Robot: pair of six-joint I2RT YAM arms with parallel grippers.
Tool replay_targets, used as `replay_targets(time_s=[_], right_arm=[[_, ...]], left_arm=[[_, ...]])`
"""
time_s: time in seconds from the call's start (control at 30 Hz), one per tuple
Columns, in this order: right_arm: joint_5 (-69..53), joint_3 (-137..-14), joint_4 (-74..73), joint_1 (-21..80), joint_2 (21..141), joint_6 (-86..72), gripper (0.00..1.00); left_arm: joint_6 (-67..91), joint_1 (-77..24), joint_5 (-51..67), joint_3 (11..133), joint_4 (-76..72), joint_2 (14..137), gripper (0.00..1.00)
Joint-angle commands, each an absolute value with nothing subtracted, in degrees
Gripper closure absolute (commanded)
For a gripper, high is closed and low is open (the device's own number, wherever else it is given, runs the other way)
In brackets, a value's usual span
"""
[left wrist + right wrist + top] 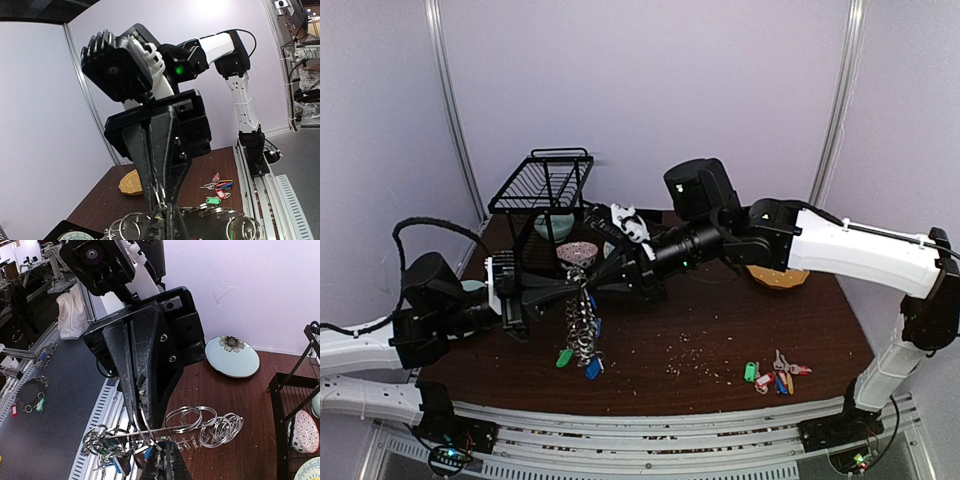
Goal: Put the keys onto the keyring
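Holding the keyring up over the table, with both sets of fingers squeezed shut on it: left gripper from one side, right gripper from the other, tips almost touching. Lifted like this, most likely, to let the little rings and tags hang free. Not yet carrying the keys, lying well apart on the table, over on the right. Probably need to let go with one gripper to fetch them.

Tbl: crumbs, rack, plate, keys.
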State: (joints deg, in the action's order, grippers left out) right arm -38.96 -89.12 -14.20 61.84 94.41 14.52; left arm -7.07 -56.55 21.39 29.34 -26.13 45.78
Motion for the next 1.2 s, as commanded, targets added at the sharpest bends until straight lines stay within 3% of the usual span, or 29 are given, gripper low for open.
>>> replay_targets(time_s=[0.0,0.03,0.1,0.37,0.73,0.87,1.03,1.17], right_arm=[[-42.26,-90.26,-15.08,64.00,97.36,15.51,0.95],[-41.69,-89.96,-14.77,64.00,96.57,15.28,0.85],[-40.01,-88.84,-13.91,63.47,94.45,14.89,0.74],[-35.34,-81.66,-9.94,61.80,83.42,16.55,0.64],[-31.41,-77.01,3.76,65.09,85.28,12.59,0.67],[-32.62,-77.49,3.87,65.05,86.88,12.06,0.74],[-32.03,-76.67,6.02,64.87,87.82,10.33,0.75],[-33.92,-76.99,6.59,64.71,88.52,9.89,0.90]], left_arm=[[-6.84,-56.84,22.63,29.94,-35.32,45.89,1.00],[-7.21,-56.87,22.47,29.99,-34.89,45.81,1.00],[-7.69,-56.87,22.12,30.22,-33.90,45.73,1.00],[-8.20,-56.87,21.55,30.31,-33.16,45.62,1.00],[-8.17,-56.85,21.51,30.30,-33.23,45.62,1.00],[-8.13,-56.86,21.45,30.21,-33.28,45.37,1.00],[-8.25,-56.87,21.95,30.10,-33.24,45.24,1.00],[-8.26,-56.86,21.91,30.11,-33.15,45.10,1.00]])
